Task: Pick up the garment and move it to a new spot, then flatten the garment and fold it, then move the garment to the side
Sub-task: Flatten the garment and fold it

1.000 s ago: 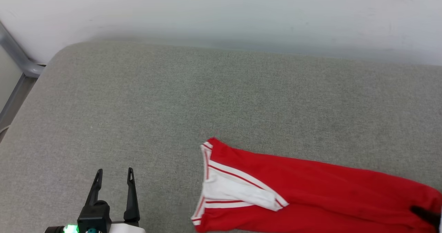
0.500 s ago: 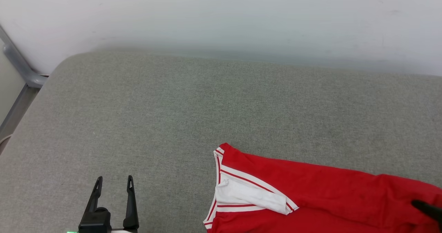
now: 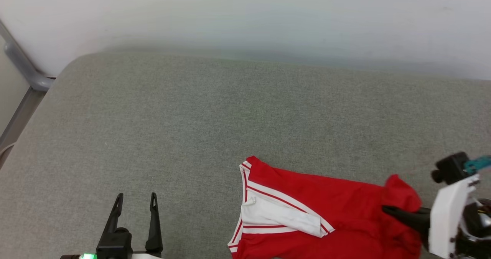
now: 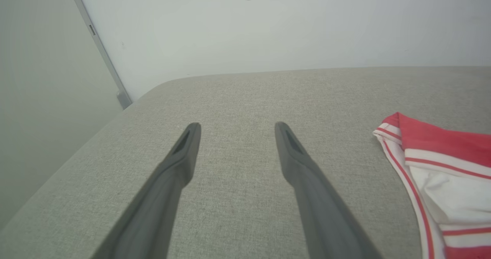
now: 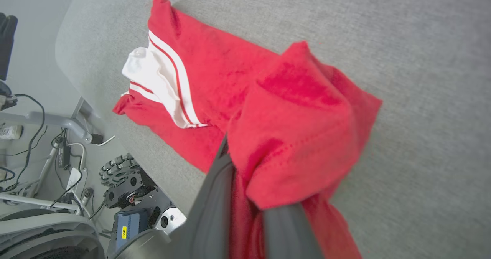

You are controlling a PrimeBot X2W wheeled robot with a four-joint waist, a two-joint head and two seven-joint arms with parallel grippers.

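The garment is a red jersey with a white panel and red-striped trim, lying bunched near the front edge of the grey padded surface. My right gripper is shut on a fold of its red cloth, lifted and doubled over toward the left. In the right wrist view the garment drapes over the two dark fingers. My left gripper stands open over bare surface, well left of the jersey. The left wrist view shows its fingers spread wide and the garment at the right.
A pale wall rises behind the padded surface. A grey metal frame stands at the far left corner. In the right wrist view the robot's wheeled base and cables sit below the surface's front edge.
My right gripper has come into view from the right, carrying the jersey's right end leftward and folding it over. The head camera shifted a little. The left gripper stays open.
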